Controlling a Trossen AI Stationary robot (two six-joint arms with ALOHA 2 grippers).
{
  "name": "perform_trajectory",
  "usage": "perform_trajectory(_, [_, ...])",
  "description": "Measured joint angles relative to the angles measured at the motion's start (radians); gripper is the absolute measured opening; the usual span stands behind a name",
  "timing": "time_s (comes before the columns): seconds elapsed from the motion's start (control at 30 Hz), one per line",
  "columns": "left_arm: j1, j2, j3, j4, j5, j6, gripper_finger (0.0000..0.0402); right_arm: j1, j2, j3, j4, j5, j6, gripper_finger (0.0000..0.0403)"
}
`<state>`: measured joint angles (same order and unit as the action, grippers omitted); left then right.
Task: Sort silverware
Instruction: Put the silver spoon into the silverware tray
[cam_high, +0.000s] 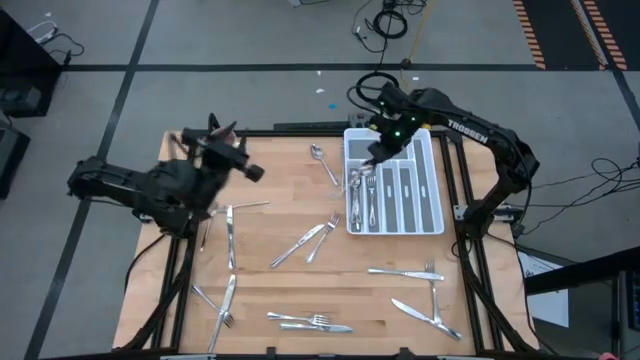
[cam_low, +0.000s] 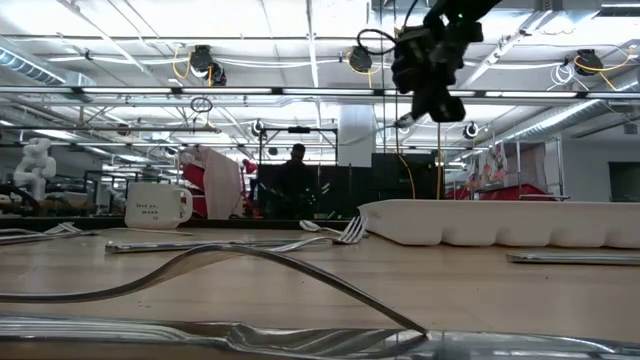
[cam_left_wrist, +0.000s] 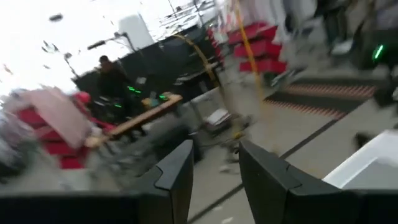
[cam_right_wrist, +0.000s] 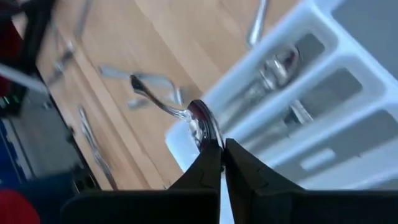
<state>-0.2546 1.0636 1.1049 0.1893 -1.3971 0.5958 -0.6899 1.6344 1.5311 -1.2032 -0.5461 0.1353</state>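
Note:
Silverware lies scattered on the wooden table: a spoon (cam_high: 322, 160), forks (cam_high: 318, 240), a knife (cam_high: 230, 238) and more pieces near the front edge (cam_high: 310, 320). Several pieces lie in the white tray (cam_high: 440, 200), in its left compartments (cam_high: 360, 195). My right gripper (cam_high: 372, 160) hangs above the tray's left side, shut on a spoon (cam_right_wrist: 186, 112); it is high above the tray in the low view (cam_low: 432, 105). My left gripper (cam_high: 255, 172) is raised over the table's far left, open and empty (cam_left_wrist: 214, 168). My right gripper pinches the spoon between its two fingertips at the shiny rounded bowl end (cam_right_wrist: 204, 124). The fingers point down, slanting. The spoon is lifted clear above the tray's left edge, and its handle (cam_right_wrist: 146, 90) sticks out sideways from the fingertips, toward the table's left.
A white mug (cam_low: 158, 208) stands at the table's far left, under the left arm. More forks and knives lie at the front right (cam_high: 405, 272) (cam_high: 425, 312). A person (cam_low: 295, 175) stands in the room beyond the table.

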Motion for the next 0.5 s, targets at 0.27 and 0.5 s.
perform_trajectory(0.27, [-0.024, -0.172, 0.0, -0.347, 0.301, -0.61, 0.0135, -0.018, 0.0, 0.0, -0.153, 0.047, -0.325, 0.0])
perform_trajectory(0.5, [0.008, -0.241, 0.0, -0.608, 0.581, -0.973, 0.0135, -0.018, 0.004, 0.0, -0.198, 0.169, -0.482, 0.0])
